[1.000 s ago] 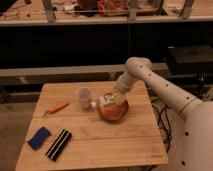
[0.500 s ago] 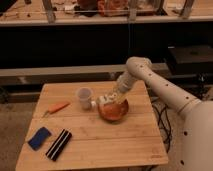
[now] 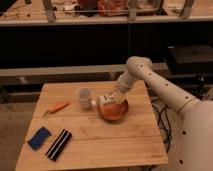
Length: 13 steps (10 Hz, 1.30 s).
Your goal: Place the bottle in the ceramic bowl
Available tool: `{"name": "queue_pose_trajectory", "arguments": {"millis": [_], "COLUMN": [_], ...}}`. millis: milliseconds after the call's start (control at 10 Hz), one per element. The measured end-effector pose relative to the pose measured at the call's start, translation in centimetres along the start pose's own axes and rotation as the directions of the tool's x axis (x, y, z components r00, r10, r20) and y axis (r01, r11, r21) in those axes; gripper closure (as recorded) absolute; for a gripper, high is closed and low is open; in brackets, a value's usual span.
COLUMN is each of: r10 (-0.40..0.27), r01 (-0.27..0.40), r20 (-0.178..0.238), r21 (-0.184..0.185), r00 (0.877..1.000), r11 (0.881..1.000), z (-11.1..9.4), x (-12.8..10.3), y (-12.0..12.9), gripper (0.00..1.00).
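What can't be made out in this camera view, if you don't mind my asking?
- Camera view: the gripper sits over the ceramic bowl. Its pale parts blend with the bottle, so whether the bottle is held or resting is unclear.
- The bowl's inside is mostly hidden by the gripper.
- The orange items on the shelf are cut off by the top edge.
- The robot arm is cut off by the right edge.

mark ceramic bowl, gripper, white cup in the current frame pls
ceramic bowl (image 3: pixel 119 115): camera view, orange front wall.
gripper (image 3: pixel 109 99): camera view, its tip, above the ceramic bowl's left edge.
white cup (image 3: pixel 84 98): camera view, side wall.
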Motion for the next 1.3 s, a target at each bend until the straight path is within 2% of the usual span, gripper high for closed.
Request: {"name": "queue_pose_trajectory", "arguments": {"millis": [1300], "r10": [0.012], "r01": [-0.012], "r20": [0.009], "r21": [-0.008], "r00": [1.000], "r11": [1.000], "z": [0.22], "x": [0.64], "y": [-0.43], "gripper": [0.70]}}
